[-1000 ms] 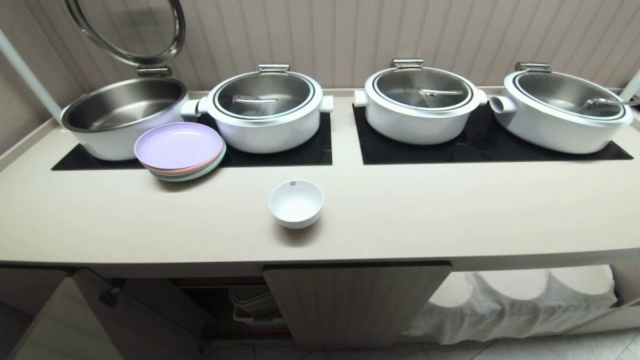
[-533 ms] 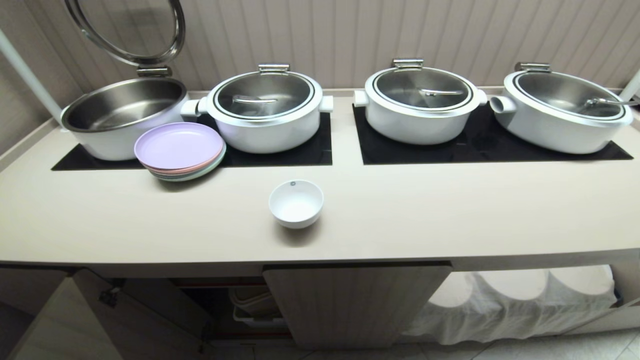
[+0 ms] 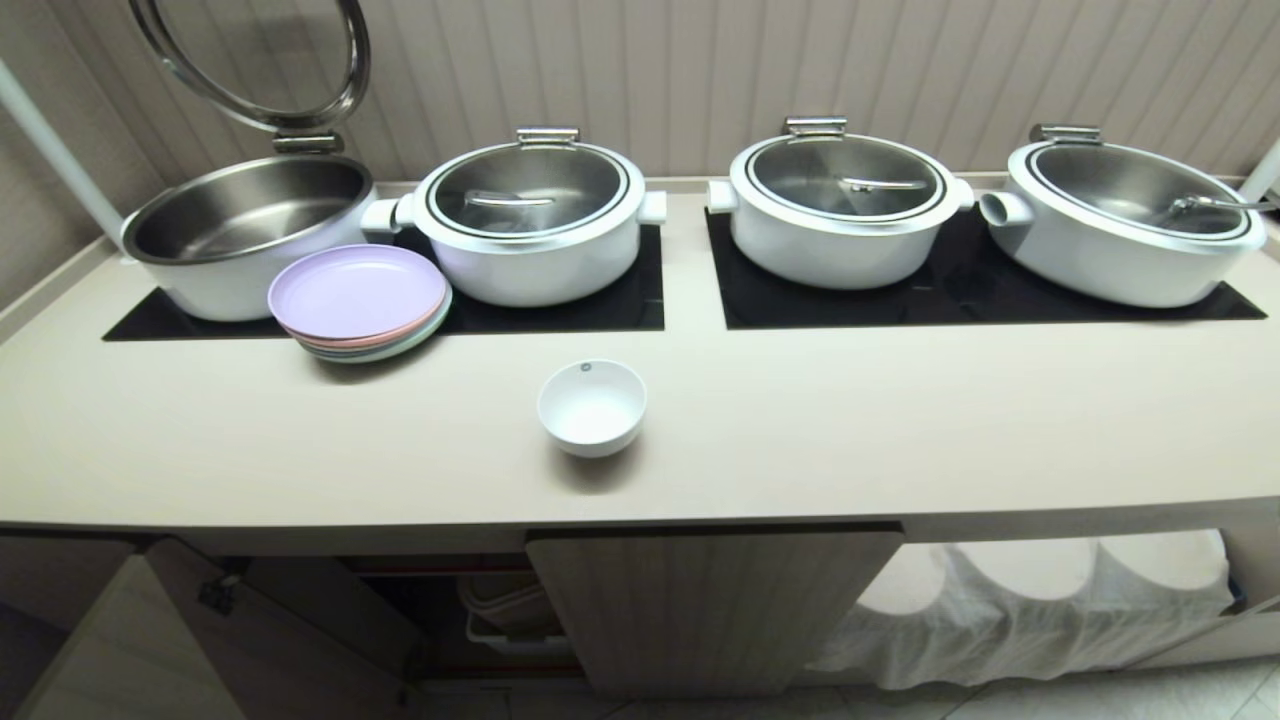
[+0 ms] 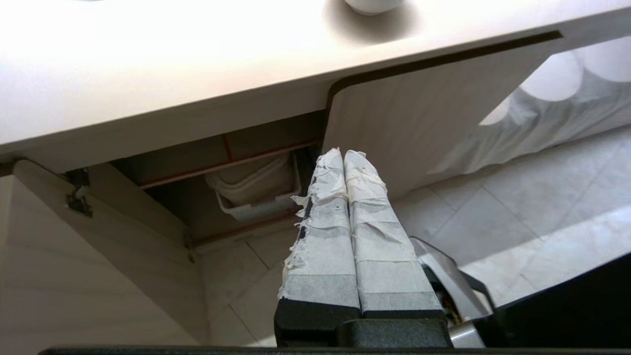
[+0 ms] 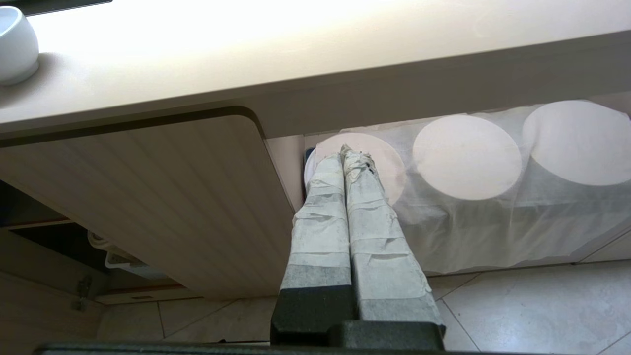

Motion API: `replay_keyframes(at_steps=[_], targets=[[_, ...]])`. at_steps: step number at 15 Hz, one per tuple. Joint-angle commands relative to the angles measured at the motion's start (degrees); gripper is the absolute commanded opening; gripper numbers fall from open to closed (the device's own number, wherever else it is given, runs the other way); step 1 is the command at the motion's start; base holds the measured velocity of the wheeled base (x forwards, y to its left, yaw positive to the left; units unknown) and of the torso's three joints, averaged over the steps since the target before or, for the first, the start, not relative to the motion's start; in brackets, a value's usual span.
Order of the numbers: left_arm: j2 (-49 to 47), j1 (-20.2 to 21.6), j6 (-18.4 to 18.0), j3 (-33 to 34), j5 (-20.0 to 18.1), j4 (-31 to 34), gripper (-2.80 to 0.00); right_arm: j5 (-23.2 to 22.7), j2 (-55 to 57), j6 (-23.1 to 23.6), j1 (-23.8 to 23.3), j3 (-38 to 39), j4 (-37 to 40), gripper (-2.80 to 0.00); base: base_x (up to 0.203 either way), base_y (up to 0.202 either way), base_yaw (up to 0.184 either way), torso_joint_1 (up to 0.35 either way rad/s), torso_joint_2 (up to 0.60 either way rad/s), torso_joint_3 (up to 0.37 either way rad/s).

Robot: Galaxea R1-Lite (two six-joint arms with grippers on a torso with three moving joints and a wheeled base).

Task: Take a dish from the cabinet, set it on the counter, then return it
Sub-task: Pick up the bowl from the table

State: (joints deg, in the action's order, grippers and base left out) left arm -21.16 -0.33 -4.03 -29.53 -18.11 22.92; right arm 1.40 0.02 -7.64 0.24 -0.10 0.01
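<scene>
The dish (image 3: 592, 406), a small white bowl, stands upright on the beige counter (image 3: 850, 430) near its front edge; its base shows in the left wrist view (image 4: 372, 5) and its side in the right wrist view (image 5: 17, 44). Below, the cabinet (image 3: 440, 610) has its left door (image 3: 130, 640) swung open and its right door (image 3: 710, 600) closed. Neither arm shows in the head view. My left gripper (image 4: 343, 154) is shut and empty, low before the cabinet opening. My right gripper (image 5: 345, 150) is shut and empty, below the counter edge by the white cloth (image 5: 493, 217).
Several large white pots (image 3: 838, 210) sit on black glass panels (image 3: 960, 290) at the back; the leftmost (image 3: 245, 235) has its lid raised. A stack of pastel plates (image 3: 360, 300) lies left of the dish. A white bin (image 4: 256, 190) sits inside the cabinet.
</scene>
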Motion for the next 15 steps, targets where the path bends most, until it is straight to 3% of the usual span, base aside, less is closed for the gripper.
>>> replay_keyframes(at_steps=[1,11,15], targets=[[-11.34,-0.03,1.27,-4.68,-0.3,0.11,-2.8,0.0,-0.02,-0.01,0.02,0.01,-0.01,-2.8,0.0,0.0,0.0,0.0,0.0,0.0],[-33.03,-0.44,2.63,-17.26,0.18,0.7,-2.8,0.0,-0.02,-0.02,0.02,0.01,-0.01,-2.8,0.0,0.0,0.0,0.0,0.0,0.0],[-41.52,-4.14,8.51,-23.43,1.74,0.74,-2.8,0.0,-0.02,-0.1,0.02,0.01,-0.01,-2.8,0.0,0.0,0.0,0.0,0.0,0.0]])
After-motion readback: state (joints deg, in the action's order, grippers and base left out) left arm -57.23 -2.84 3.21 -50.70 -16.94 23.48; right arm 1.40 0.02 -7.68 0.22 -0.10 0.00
